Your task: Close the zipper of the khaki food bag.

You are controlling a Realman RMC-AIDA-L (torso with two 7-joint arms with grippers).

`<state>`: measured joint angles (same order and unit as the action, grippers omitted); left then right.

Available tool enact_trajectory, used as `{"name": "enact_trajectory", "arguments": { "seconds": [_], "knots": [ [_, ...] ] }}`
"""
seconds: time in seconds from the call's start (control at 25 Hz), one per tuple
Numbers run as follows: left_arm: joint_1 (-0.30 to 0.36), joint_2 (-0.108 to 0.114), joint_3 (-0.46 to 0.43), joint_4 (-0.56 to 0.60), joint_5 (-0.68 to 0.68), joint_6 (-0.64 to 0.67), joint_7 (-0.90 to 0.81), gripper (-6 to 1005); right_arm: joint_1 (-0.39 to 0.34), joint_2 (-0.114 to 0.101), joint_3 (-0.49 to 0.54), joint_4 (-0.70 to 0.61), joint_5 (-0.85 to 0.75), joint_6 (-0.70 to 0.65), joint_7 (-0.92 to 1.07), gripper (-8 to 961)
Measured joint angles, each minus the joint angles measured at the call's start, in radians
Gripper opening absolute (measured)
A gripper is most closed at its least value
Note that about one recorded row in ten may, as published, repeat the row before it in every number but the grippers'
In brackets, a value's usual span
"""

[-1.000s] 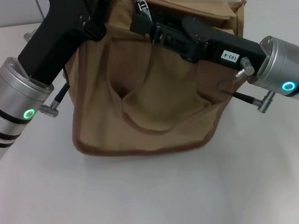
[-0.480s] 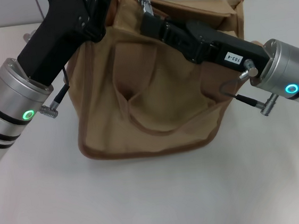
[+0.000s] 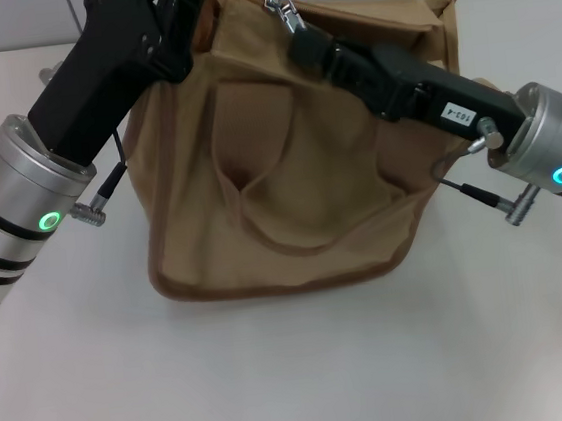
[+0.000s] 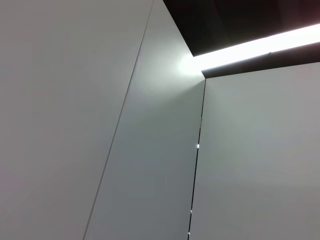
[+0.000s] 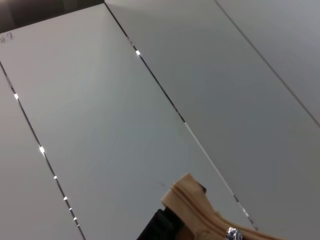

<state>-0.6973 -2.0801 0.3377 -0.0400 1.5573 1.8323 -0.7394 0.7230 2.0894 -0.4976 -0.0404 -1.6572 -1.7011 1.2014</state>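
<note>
The khaki food bag (image 3: 277,171) stands on the white table, its looped handle hanging down the front. My left gripper (image 3: 185,9) is at the bag's top left end and shut on the fabric there. My right gripper (image 3: 301,35) reaches over the bag's top from the right. It is shut on the silver pull tab (image 3: 282,11) of the zipper, near the left part of the top. In the right wrist view one end of the bag's top, with the tan zipper line (image 5: 192,207), and a bit of silver metal (image 5: 231,232) show. The left wrist view shows only wall and ceiling.
The white table (image 3: 298,370) spreads in front of and beside the bag. A grey panelled wall stands just behind it. Both forearms cross the bag's upper corners.
My right gripper has moved a little to the right along the bag's top with the pull tab. The bag's front has shifted slightly. The left arm has barely moved.
</note>
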Motion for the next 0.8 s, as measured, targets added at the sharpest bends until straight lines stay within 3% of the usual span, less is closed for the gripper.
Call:
{"name": "enact_trajectory", "arguments": {
  "seconds": [0.8],
  "knots": [
    [0.012, 0.0, -0.012, 0.008, -0.008, 0.013, -0.002, 26, -0.097, -0.007, 0.036, -0.064, 0.001, 0.005, 0.049, 2]
  ]
}}
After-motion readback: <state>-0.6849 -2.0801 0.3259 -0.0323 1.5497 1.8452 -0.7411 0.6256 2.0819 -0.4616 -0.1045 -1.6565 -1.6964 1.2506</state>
